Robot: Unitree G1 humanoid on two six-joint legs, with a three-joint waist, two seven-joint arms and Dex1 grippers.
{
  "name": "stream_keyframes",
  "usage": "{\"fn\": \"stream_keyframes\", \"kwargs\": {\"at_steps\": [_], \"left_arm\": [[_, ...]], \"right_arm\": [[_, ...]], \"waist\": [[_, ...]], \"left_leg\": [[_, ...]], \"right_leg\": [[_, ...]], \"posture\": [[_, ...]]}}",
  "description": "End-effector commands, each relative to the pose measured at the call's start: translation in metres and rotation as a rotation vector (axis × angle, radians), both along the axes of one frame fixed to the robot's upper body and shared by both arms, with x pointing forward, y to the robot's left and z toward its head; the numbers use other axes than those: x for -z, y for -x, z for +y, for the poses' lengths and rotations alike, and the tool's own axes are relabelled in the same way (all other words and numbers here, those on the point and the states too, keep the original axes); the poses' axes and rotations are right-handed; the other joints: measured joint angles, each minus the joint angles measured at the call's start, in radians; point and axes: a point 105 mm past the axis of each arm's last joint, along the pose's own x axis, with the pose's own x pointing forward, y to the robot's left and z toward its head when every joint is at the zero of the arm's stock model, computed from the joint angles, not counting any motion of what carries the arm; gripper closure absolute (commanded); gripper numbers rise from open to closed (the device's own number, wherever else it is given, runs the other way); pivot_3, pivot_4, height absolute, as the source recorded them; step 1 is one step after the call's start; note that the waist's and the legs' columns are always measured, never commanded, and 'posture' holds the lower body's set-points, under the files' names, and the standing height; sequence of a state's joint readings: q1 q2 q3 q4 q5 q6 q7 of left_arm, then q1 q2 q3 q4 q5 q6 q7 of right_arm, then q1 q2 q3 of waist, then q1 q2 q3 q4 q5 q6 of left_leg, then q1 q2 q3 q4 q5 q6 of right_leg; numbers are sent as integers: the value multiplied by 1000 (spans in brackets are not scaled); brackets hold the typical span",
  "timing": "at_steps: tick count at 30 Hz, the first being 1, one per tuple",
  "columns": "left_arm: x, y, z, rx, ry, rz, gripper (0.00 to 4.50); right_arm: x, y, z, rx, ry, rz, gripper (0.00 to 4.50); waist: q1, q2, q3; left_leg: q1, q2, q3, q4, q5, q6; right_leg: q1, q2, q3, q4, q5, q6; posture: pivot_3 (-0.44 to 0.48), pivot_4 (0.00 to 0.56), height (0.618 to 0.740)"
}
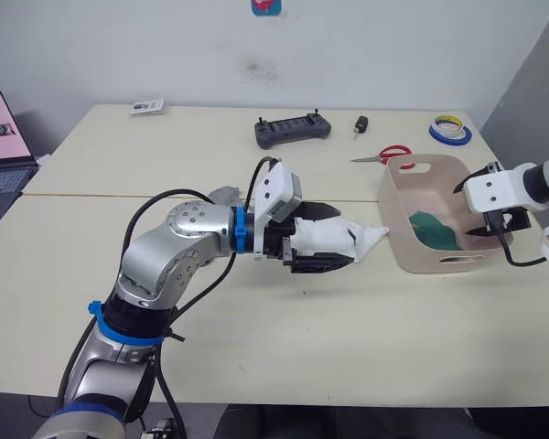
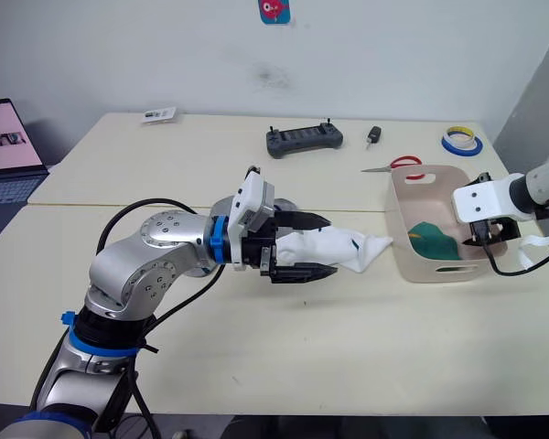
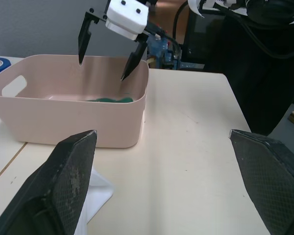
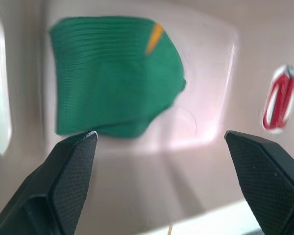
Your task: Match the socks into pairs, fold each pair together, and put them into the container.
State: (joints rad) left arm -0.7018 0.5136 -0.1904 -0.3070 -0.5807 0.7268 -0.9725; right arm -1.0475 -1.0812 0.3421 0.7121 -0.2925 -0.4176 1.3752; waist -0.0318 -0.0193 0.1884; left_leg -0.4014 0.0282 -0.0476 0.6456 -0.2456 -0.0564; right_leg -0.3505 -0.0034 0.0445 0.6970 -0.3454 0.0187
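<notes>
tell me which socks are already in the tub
The green socks, folded on the floor of the pink tub. The white socks are outside it, at the left tool.

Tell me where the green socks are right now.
The green socks lie folded on the floor of the pink container, at the table's right end, below the open right gripper.

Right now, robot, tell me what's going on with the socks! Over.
Left gripper open near the white socks on the table. Right gripper open above the pink container. Green socks already inside. Nothing blocking the container.

The left arm (image 1: 178, 247) hides most of a grey sock (image 1: 224, 195) behind it.
</notes>
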Motion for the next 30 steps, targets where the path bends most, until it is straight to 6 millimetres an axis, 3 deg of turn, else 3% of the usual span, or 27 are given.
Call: {"fn": "stream_keyframes", "kwargs": {"at_steps": [1, 4, 8, 12, 16, 21, 25, 30], "left_arm": [[-12, -2, 9, -32, 23, -56, 0], [-9, -3, 27, -85, 11, -46, 0], [2, -9, 73, -239, -39, -46, 0], [11, -9, 119, -401, -71, -54, 0], [27, -1, 169, -594, -76, -26, 0], [66, 18, 224, -813, -99, 97, 0], [82, 30, 231, -833, -100, 135, 0], [81, 26, 208, -777, -35, 155, 0]], "right_arm": [[-35, 6, -5, 3, 0, -124, 29], [-51, 5, 9, -14, -126, -204, 29], [-70, 14, 41, -61, -412, -279, 29], [-73, 27, 67, -105, -594, -328, 29], [-54, 43, 102, -154, -776, -328, 29], [7, 62, 124, -88, -838, -221, 29], [34, 78, 128, -53, -841, -181, 29], [52, 91, 139, -20, -888, -155, 29]], "waist": [[1, 0, 0], [-4, 1, 0], [-9, 1, 0], [1, 1, 0], [3, 1, 0], [6, 1, 0], [8, 1, 0], [6, -1, -1]], "left_leg": [[0, 0, 0, 0, 0, 0], [0, 0, 0, 0, 0, 0], [1, 2, -1, -1, 0, 0], [0, 1, -3, -1, -2, 3], [0, 1, -3, 0, -2, 3], [0, 1, -4, -1, -2, 4], [0, 0, -3, -1, -2, 4], [0, 0, -4, -1, -2, 4]], "right_leg": [[0, 0, 0, 0, 0, 0], [0, 0, 0, 0, 0, 0], [0, 1, 1, 1, 0, 0], [0, 0, 0, 1, 0, 0], [1, -1, -1, 0, 0, 0], [1, -2, -1, 0, 0, 0], [1, -3, -1, 0, 0, 0], [1, -2, -2, 0, 0, 0]], "posture": [[0, 150, 737], [0, 150, 737], [0, 150, 737], [0, 150, 737], [0, 150, 737], [0, 150, 737], [0, 150, 737], [0, 150, 737]]}}
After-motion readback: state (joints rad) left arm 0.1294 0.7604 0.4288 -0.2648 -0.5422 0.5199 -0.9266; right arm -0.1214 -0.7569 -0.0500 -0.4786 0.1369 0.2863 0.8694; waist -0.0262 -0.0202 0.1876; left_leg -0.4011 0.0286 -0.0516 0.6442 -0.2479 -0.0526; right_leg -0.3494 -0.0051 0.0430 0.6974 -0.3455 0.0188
